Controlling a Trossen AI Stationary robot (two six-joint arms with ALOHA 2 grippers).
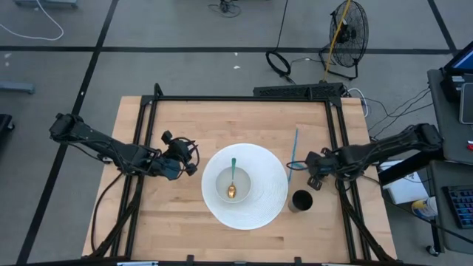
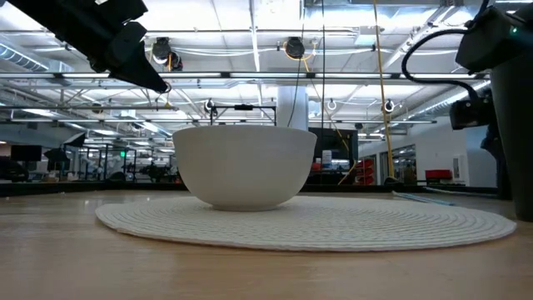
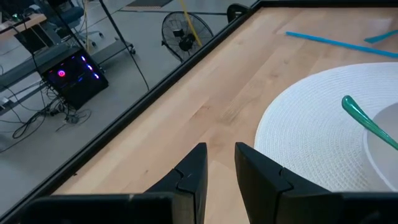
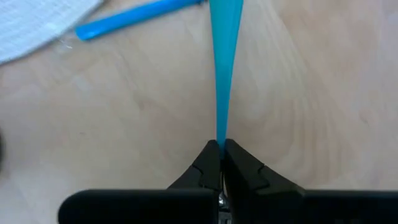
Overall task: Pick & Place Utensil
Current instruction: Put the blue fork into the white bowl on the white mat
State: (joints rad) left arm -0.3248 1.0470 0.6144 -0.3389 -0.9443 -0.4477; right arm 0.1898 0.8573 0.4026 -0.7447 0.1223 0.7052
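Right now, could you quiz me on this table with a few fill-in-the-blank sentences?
1. The spoon lies inside the white ____.
2. The bowl stands on a round white ____.
3. The right tool is shut on a thin ____ utensil.
4. The black cup stands on the side of the ____ arm.

Missing words: bowl; mat; blue; right

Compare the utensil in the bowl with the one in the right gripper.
The green-handled spoon lies free in the white bowl, its golden end down on the bowl's floor; the blue utensil is pinched at one end by the right gripper. The spoon is green and gold; the blue utensil is one colour throughout. The spoon sits on the placemat side; the blue one is over bare table. Both are slim.
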